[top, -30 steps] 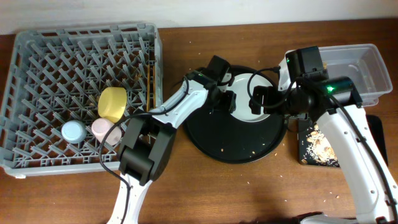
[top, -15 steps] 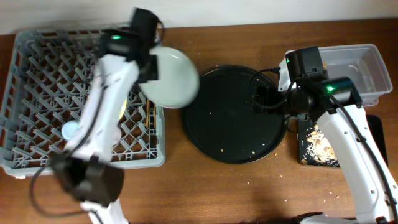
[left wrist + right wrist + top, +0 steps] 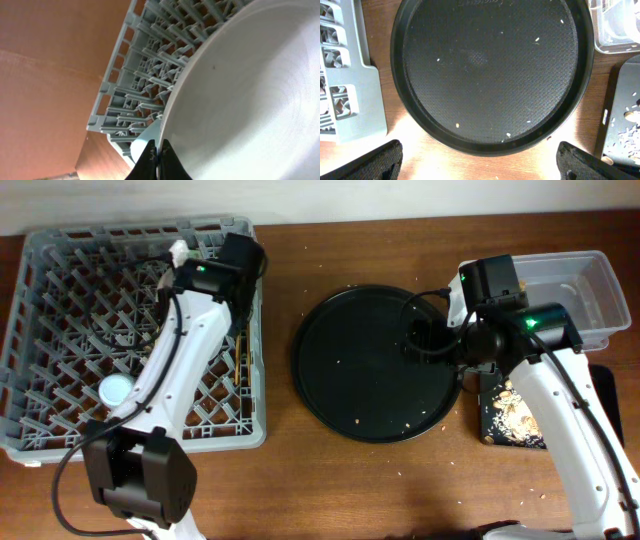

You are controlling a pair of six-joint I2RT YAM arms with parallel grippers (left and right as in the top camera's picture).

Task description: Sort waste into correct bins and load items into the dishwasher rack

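Observation:
My left gripper is shut on the rim of the pale grey-white plate, which fills the right of the left wrist view. It holds the plate over the grey dishwasher rack near the rack's back right corner. In the overhead view the left gripper and its arm hide most of the plate. A blue cup stands in the rack's front left. My right gripper is open above the near rim of the round black tray, with nothing between its fingers.
The clear tub stands at the back right, and the flat black tray with pale scraps lies in front of it. A few crumbs dot the round black tray and the table in front of it.
My left gripper took the plate off the round black tray and carried it left over the rack. The right arm has stayed where it was, open.

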